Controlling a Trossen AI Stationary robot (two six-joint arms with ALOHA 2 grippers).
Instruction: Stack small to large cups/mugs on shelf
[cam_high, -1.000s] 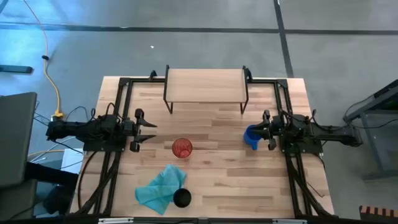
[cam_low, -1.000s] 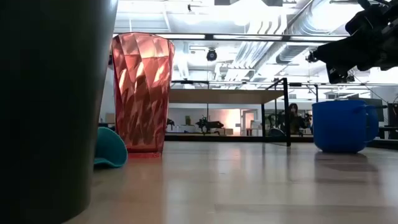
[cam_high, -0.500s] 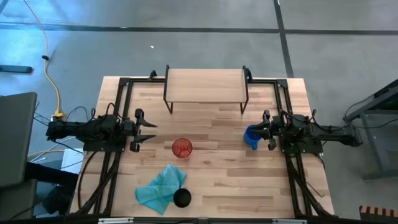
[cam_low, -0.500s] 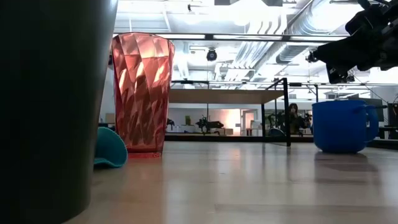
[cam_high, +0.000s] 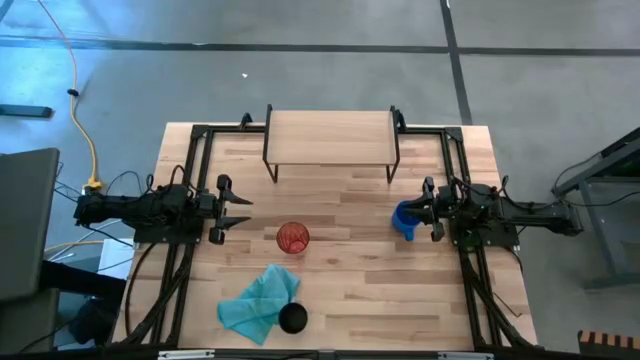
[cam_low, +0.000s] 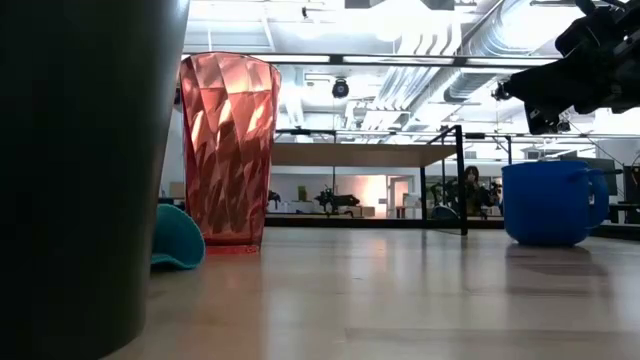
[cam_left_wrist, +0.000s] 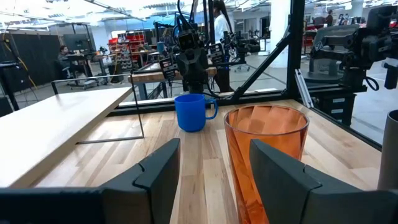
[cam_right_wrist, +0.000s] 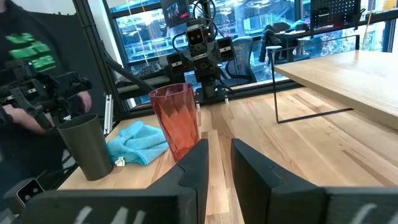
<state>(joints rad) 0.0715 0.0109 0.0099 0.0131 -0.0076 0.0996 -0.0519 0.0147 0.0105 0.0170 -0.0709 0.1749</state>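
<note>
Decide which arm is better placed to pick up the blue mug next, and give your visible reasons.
Right, probably. The right gripper is open and hovers right beside the blue mug. The left gripper, also open, waits across the table, nearer the red tumbler.

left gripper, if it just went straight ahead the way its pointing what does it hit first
Probably the red tumbler: it stands just ahead of the open left gripper, slightly off toward one finger. The blue mug lies farther along, near the right gripper.
</note>
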